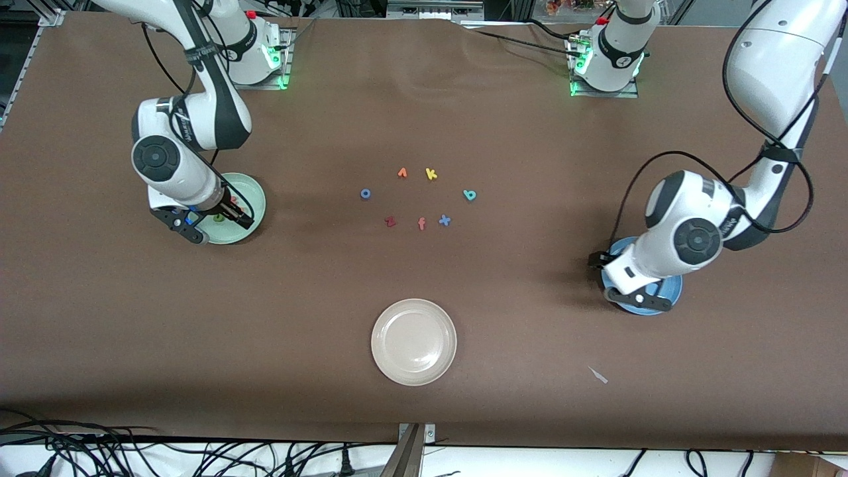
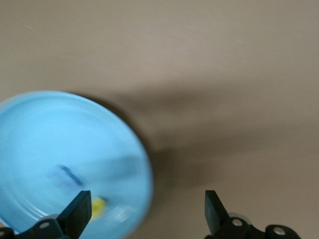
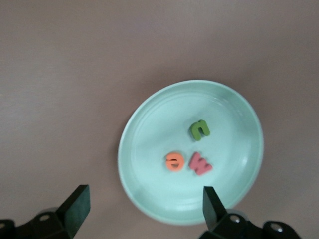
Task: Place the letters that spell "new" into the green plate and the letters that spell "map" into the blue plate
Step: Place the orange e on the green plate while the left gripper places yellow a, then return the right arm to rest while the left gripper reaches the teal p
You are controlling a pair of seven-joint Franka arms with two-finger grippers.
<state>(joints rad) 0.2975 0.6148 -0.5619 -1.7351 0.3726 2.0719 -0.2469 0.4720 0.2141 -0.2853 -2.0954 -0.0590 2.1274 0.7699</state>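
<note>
The green n [image 3: 200,129], orange e [image 3: 175,161] and red w [image 3: 201,163] all sit in the green plate [image 3: 149,124], close together, e just beside w. The right gripper [image 3: 144,209] hangs over that plate with its fingers spread wide, holding nothing.

The blue plate [image 2: 30,124] is at the left arm's end of the table. There's a blue letter [image 2: 67,175] and a yellow letter [image 2: 98,207] in it, too blurry to read. The left gripper [image 2: 147,211] is over its rim, fingers apart and empty.

The teal letter [image 1: 470,195] lies on the table between the two plates, with the leftover letters [image 1: 417,199]. The beige plate [image 1: 414,342] is nearer the camera than those.
</note>
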